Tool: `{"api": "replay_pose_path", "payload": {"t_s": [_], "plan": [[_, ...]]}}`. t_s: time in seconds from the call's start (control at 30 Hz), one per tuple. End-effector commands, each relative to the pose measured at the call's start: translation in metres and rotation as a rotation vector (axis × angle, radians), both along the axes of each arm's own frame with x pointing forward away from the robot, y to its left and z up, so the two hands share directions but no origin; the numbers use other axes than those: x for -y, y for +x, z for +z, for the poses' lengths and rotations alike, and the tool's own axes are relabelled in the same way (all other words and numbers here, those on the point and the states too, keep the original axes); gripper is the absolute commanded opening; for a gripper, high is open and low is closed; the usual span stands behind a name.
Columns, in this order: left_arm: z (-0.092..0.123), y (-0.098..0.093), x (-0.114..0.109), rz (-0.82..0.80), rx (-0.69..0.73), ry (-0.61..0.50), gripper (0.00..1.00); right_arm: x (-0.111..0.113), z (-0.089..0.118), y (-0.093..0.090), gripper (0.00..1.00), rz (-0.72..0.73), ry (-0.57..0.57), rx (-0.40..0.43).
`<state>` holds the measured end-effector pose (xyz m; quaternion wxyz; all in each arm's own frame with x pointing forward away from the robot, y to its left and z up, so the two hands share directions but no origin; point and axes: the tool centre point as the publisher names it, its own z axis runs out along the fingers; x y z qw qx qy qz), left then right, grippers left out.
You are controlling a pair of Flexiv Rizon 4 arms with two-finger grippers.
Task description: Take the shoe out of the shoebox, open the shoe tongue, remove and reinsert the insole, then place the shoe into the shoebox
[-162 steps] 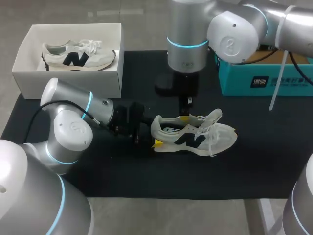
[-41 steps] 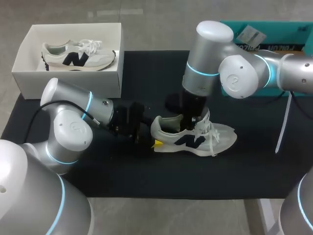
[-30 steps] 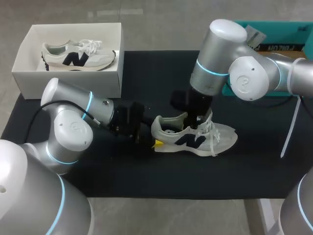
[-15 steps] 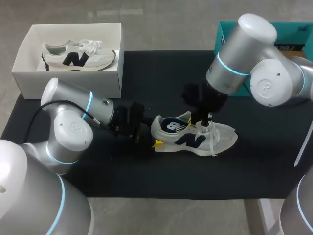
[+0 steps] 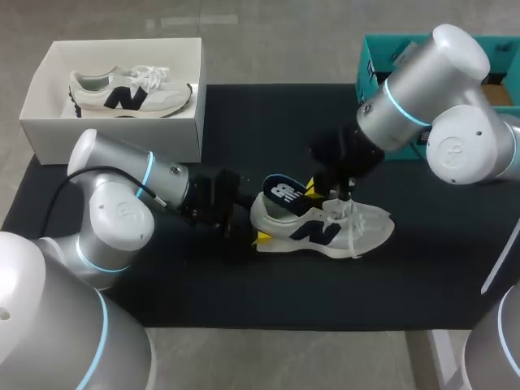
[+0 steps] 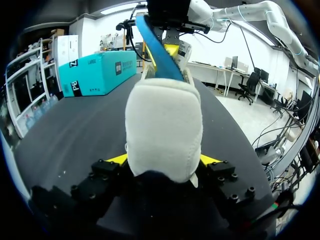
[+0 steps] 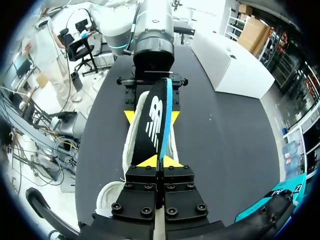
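Shoebox holds one sneaker; the other shoe lies on the mat, heel clamped in my left gripper. Right wrist view shows my right gripper pinching the raised insole

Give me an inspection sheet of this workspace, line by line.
Surface: black mat covering the table.
Job's things: shoe upright on the mat; insole partly lifted out of it; white shoebox holds a second shoe.
Clutter: teal box at the mat's far right.
Grippers: left pincer shut on the shoe's heel; right pincer shut on the insole.
Cables: black cable at the mat's left edge.
Surroundings: desks, chairs and shelves.
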<state>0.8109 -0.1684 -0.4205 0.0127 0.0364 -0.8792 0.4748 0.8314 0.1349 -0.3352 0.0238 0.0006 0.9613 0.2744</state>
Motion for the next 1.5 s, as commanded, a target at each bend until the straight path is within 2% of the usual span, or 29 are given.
{"api": "replay_pose_path", "payload": {"t_s": [0.03,0.37,0.53,0.83,1.1,1.5], "plan": [[0.000,0.000,0.000,0.000,0.000,0.003,0.00,-0.011,0.006,0.012,0.00,0.033,0.063,0.016],[0.000,0.000,0.000,0.000,0.000,0.003,0.00,-0.035,0.057,0.039,0.00,0.106,0.099,0.045],[0.000,0.000,0.000,0.000,0.000,0.003,0.00,-0.036,0.070,0.046,0.00,0.126,0.085,0.029],[0.000,0.000,0.000,0.000,0.000,0.003,0.00,-0.030,0.053,0.055,0.00,0.135,0.095,-0.017],[0.000,0.000,0.000,0.000,0.000,0.003,0.00,-0.025,0.042,0.057,0.00,0.133,0.125,-0.019],[0.000,0.000,0.000,0.000,0.000,0.003,0.00,-0.044,0.043,0.075,0.00,0.172,0.170,0.015]]}}
